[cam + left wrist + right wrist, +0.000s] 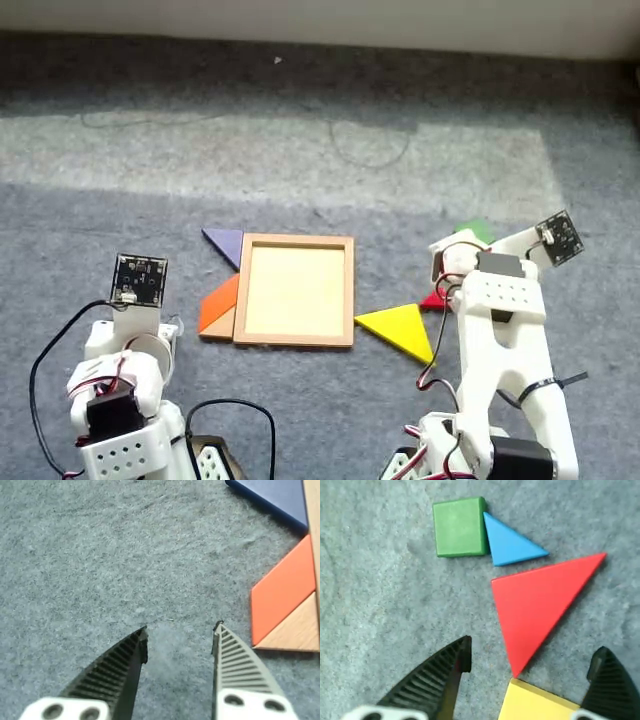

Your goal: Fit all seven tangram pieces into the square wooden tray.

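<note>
The square wooden tray (294, 240) lies mid-table with nothing inside it. Against its left side rest a purple triangle (226, 243), an orange parallelogram (217, 303) and a tan wooden triangle (221, 325); these also appear as the dark blue piece (280, 497), the orange piece (282, 592) and the tan piece (295, 632). A yellow triangle (398, 328) lies right of the tray. My left gripper (180, 635) is open over bare carpet. My right gripper (532, 662) is open above the red triangle (537, 602), near the yellow corner (535, 705). A green square (459, 527) and a blue triangle (507, 542) lie beyond.
Grey carpet covers the table, with free room in front of and behind the tray. The right arm's body (500, 330) hides most of the red piece (433, 298) and the green square (474, 230) in the high view. Cables (230, 415) trail near the arm bases.
</note>
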Motion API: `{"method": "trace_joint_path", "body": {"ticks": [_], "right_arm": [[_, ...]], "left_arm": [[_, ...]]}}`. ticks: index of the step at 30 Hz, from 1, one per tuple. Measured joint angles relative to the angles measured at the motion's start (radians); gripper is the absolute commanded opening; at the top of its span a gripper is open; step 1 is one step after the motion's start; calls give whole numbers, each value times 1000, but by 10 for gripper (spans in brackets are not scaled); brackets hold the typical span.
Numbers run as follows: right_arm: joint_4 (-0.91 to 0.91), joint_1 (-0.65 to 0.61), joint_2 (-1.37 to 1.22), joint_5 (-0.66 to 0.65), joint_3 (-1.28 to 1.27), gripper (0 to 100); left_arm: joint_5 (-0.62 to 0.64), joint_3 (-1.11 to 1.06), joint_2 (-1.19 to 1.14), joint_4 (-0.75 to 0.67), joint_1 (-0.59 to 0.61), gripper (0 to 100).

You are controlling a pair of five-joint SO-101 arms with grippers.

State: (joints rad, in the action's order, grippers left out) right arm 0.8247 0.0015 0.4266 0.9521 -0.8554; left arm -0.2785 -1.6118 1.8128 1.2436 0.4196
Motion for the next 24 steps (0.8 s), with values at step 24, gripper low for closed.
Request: {"method": "trace_joint_path", "body": {"ticks": [24], "right_arm": [[-6, 84, -476, 6, 244, 317]], "left_arm": [[0, 0, 0, 0, 0, 224]]}}
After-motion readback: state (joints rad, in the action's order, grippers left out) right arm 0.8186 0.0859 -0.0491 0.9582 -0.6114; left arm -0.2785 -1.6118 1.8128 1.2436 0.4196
